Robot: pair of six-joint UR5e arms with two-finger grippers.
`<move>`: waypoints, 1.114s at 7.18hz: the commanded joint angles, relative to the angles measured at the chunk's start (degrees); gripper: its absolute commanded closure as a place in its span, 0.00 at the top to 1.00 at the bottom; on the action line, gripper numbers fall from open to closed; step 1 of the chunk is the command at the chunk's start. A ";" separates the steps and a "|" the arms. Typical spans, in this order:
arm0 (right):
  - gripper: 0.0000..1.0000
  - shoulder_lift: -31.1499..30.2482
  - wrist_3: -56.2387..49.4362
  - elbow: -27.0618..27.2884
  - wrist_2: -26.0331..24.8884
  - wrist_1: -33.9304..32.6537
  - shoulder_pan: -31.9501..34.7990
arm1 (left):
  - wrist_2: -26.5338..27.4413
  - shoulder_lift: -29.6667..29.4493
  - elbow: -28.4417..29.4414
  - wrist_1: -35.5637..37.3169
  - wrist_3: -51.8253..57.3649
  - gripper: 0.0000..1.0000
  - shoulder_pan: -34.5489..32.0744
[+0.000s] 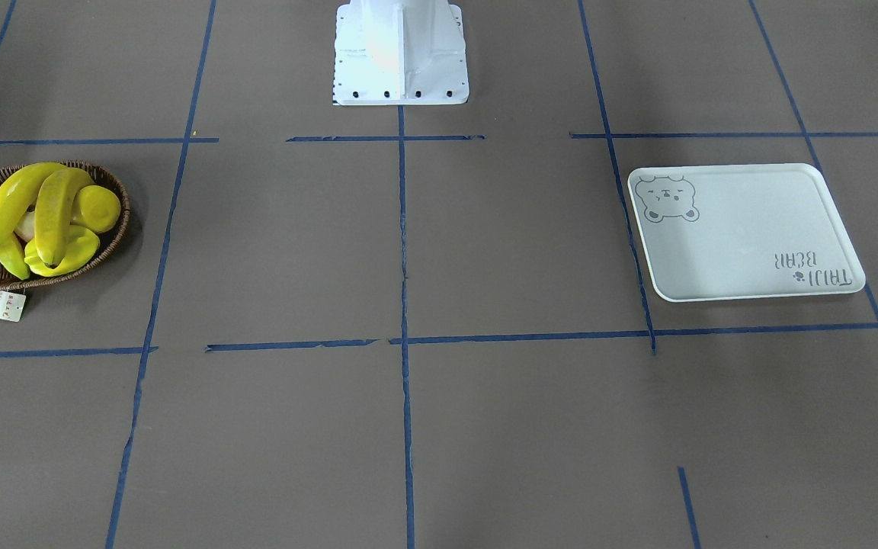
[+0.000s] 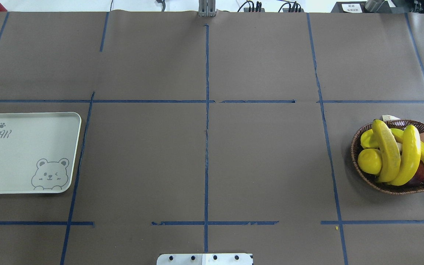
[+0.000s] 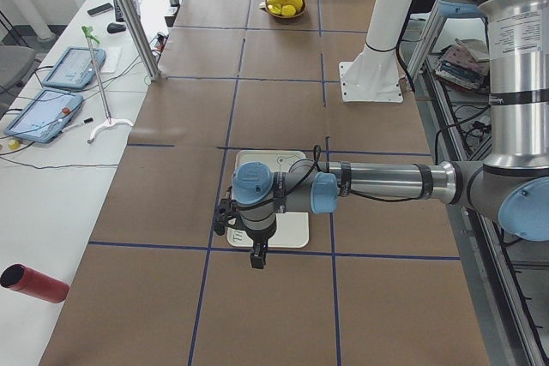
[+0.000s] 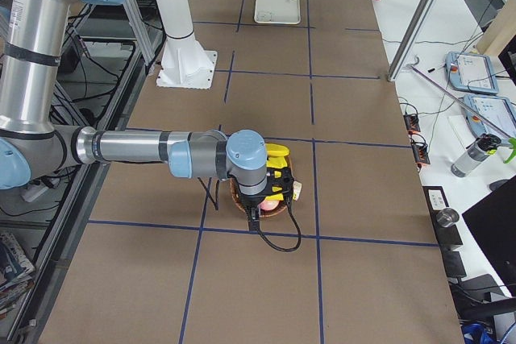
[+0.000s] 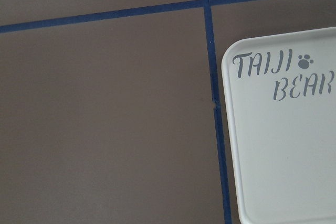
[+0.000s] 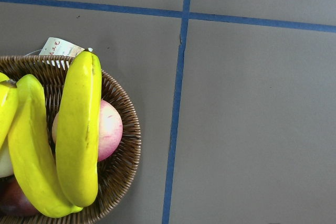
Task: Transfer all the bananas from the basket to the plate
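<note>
Several yellow bananas (image 2: 387, 151) lie piled in the brown wicker basket (image 2: 399, 189), also seen in the front view as bananas (image 1: 54, 213) in the basket (image 1: 125, 221). The pale plate (image 2: 20, 154) with the bear drawing lies bare at the opposite end of the table, plate (image 1: 744, 236). My right gripper (image 4: 256, 209) hangs over the basket; its wrist view shows bananas (image 6: 79, 129) and no fingers. My left gripper (image 3: 257, 255) hangs over the plate's (image 5: 283, 145) outer edge. Whether either gripper is open or shut I cannot tell.
A lemon (image 2: 369, 161), a pink apple (image 6: 109, 129) and other fruit share the basket, which has a white tag (image 1: 1, 305). The white robot base (image 1: 401, 53) stands mid-table. Blue tape lines cross the brown surface. A side bench holds tablets and a red cylinder (image 3: 34, 283).
</note>
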 commanded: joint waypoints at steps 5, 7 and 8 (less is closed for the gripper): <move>1.00 0.18 16.95 13.98 1.35 -0.27 -11.37 | -0.18 -0.17 0.05 -0.09 0.00 0.99 0.05; 1.00 0.36 32.62 18.25 0.04 6.62 -22.19 | -0.09 -0.17 0.32 -0.09 -0.09 0.99 0.14; 1.00 0.01 42.01 18.08 -4.41 13.29 -28.15 | -0.09 -0.08 0.32 -0.09 -0.17 0.99 0.14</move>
